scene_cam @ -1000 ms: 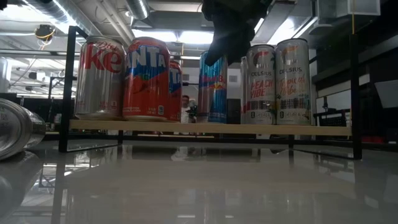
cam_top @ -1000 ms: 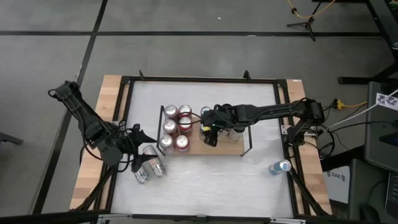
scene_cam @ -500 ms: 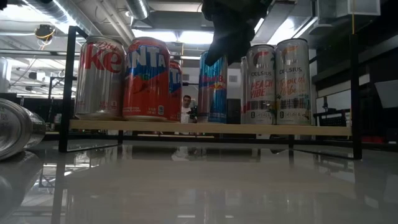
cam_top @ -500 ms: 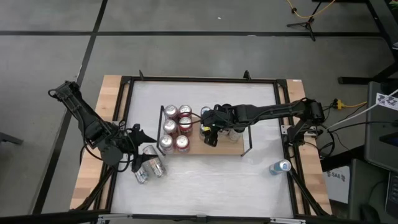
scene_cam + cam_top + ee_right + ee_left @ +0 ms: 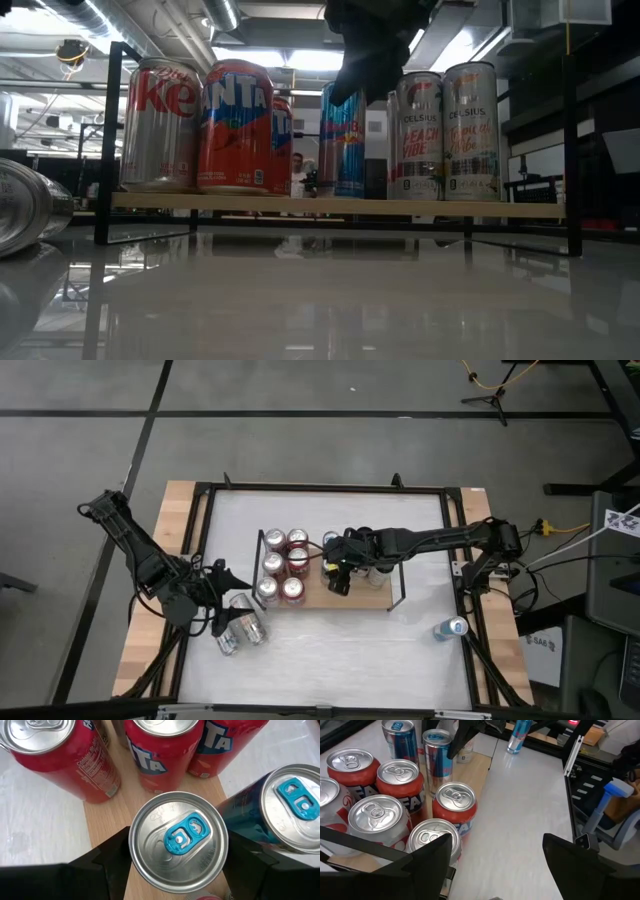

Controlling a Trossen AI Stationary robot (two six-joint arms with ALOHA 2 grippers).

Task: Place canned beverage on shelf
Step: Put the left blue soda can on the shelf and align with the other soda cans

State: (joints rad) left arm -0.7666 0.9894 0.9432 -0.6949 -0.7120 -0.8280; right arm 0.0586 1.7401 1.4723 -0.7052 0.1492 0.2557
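While the left gripper (image 5: 222, 592) waited open off the shelf's (image 5: 375, 600) left end beside two tipped cans (image 5: 240, 630), the right gripper (image 5: 337, 573) sat over mid-shelf, its fingers flanking an upright blue Red Bull can (image 5: 178, 841) standing on the board. The low view showed labels: Diet Coke (image 5: 158, 125), Fanta (image 5: 236, 127), two Celsius cans (image 5: 447, 130).

Shelf (image 5: 368, 598): light-brown wood, thin black rails. Fanta cans (image 5: 234, 128): red, white lettering on a blue patch, silver tops. Coke can (image 5: 160, 125) far left: silver, red script. Slim can (image 5: 178, 842): blue body, silver lid, blue tab. Celsius cans (image 5: 471, 130): silver-white. Tabletop (image 5: 330, 650): white, black frame.
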